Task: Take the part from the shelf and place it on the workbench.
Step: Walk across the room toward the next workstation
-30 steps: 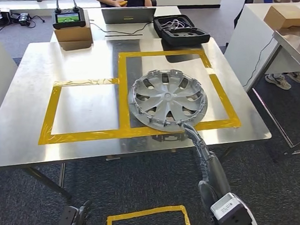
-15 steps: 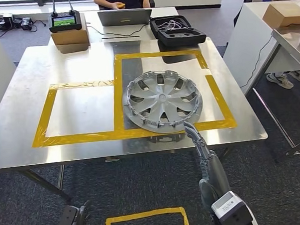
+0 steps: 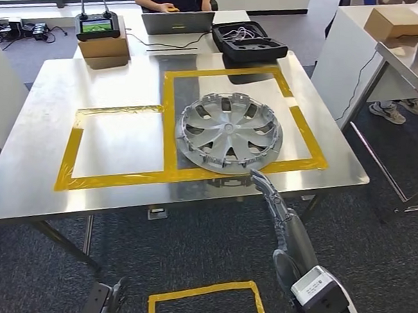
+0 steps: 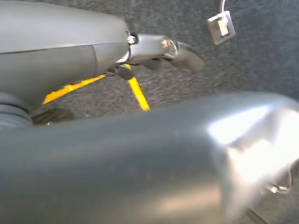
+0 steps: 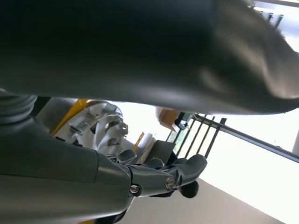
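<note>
Head high; wrists close (blurred).

Dark grey segmented fingers on the right hand (image 3: pixel 278 211), silver wrist block with a white label, small screws at the finger links

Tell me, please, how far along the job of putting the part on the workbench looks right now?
Nearly finished. Done: the silver plastic wheel cover lies on the steel workbench, inside the larger yellow tape rectangle, its near edge over the tape. In hand: nothing; the right hand reaches toward the cover's near rim with a small gap. The left hand hangs low. Left: drawing the right arm back.
</note>
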